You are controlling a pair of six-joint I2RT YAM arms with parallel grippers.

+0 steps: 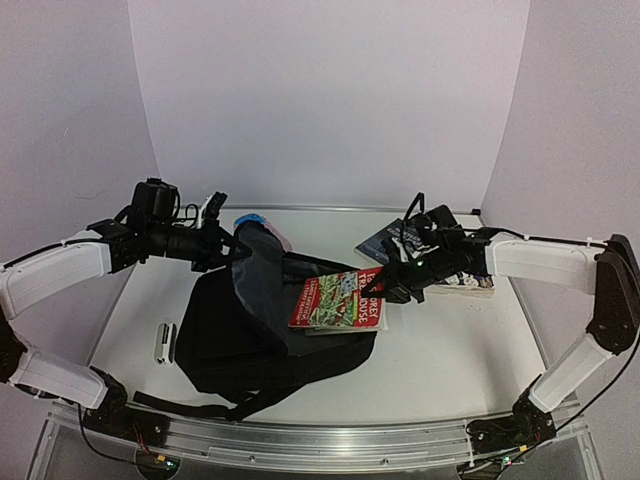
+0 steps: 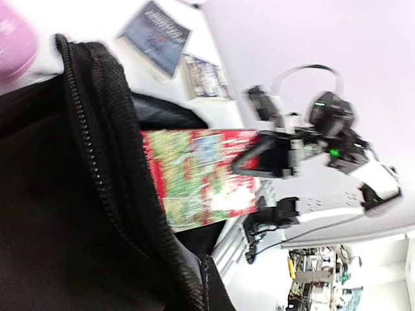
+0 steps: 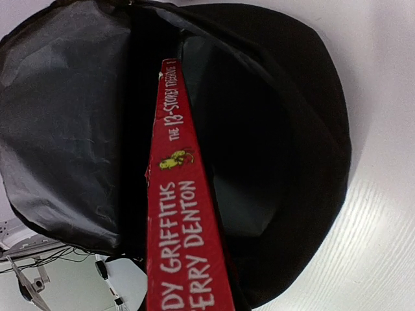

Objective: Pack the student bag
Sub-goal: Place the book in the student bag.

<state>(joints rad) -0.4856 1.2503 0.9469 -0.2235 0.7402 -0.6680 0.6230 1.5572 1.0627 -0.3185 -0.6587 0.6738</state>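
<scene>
Rail (image 1: 300,440), white table (image 1: 450,350), lilac walls (image 1: 330,100), left gripper (image 1: 228,246) clamps student bag (image 1: 240,345), right gripper (image 1: 388,286) book (image 1: 335,298)

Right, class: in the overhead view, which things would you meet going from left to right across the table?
small white-and-black object → student bag → red book → stack of books

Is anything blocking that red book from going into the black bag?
Nothing visible does. The left gripper holds the bag open by its flap, and the book in the right gripper points straight into the dark mouth.
</scene>
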